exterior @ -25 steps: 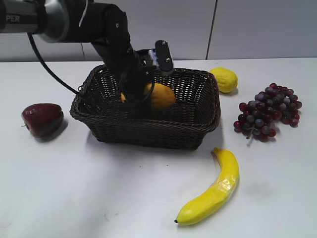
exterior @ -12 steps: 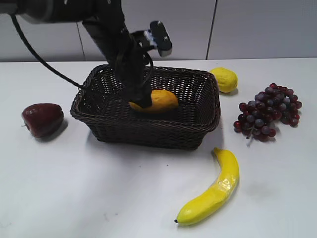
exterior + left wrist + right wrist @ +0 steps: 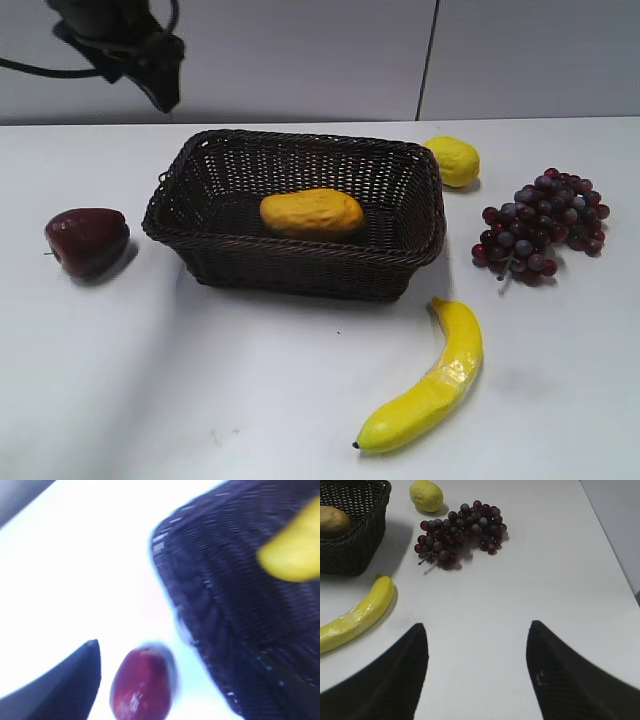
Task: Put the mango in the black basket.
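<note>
The mango [image 3: 311, 213] lay on its side on the floor of the black basket [image 3: 300, 262], roughly in the middle and slightly toward the near wall, with nothing touching it. In the right wrist view only one end of it showed over the basket's rim, at the upper left corner. In the blurred left wrist view it appeared as a yellow patch at the upper right, inside the dark weave.

The left gripper [image 3: 160, 75] hung high at the upper left of the exterior view, well clear of the basket and above the back edge of the bench [image 3: 250, 400]. It carried nothing, and its jaws were wide apart, though the exterior view showed only a dark mass, and the left wrist view showed just one finger [image 3: 65, 687] at the lower left.

The right gripper [image 3: 477, 672] hovered over bare bench, its two dark fingers spread wide with nothing between them.

A dark red apple [image 3: 87, 240] sat on the bench left of the basket, near it but apart. A lemon [image 3: 452, 160] rested just beyond the basket's far right corner. A bunch of dark red grapes [image 3: 542, 224] lay to the right of the basket, clear of it. A banana [image 3: 428, 385] lay in front of the basket's right end, curving toward the camera.
</note>
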You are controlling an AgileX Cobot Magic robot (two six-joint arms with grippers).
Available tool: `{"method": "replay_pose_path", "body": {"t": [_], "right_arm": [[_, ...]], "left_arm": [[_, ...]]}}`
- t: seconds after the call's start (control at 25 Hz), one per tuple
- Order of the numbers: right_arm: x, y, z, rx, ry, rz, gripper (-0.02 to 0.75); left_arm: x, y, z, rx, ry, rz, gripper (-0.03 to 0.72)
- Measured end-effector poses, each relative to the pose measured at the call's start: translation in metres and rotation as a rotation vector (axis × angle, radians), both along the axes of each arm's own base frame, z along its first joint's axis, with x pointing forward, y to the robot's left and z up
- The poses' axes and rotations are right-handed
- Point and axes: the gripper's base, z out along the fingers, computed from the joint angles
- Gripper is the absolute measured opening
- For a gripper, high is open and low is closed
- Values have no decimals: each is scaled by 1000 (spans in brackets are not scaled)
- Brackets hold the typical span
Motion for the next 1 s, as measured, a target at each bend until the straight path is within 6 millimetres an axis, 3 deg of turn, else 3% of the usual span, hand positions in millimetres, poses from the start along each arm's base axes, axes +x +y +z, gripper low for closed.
{"method": "replay_pose_path", "body": {"t": [0.16,0.32,0.64,1.0], "right_arm": [[0,0,0,0,0,0,477],[0,0,0,0,0,0,477],[0,0,0,0,0,0,477],[0,0,0,0,0,0,477]], "left_arm": [[5,38,16,-114,8,202,608],[-14,53,35,-126,-19,276,597],[-107,92,18,-27,92,356,593],[-212,115,-14,-24,100,364,593]]}}
